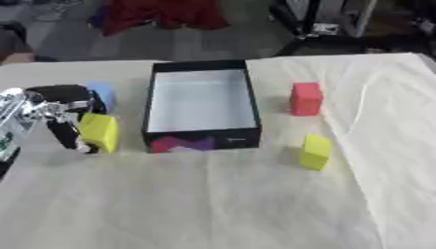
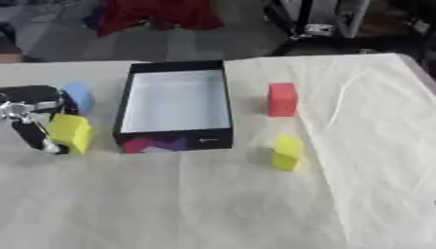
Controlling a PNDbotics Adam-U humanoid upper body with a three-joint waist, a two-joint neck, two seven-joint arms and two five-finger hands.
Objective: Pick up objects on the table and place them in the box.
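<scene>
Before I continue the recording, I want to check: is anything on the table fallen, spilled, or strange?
Nothing stands out. The box sits upright and empty; the red block and a yellow block stand right of it. The left hand holds another yellow block.

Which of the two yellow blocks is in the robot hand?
The yellow block left of the box, held by the left robot hand. The other yellow block lies free right of the black box.

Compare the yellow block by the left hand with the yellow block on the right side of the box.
The left yellow block is gripped by the left hand, left of the box; the right yellow block stands free on the cloth, below the red block. Both are yellow and outside the box.
</scene>
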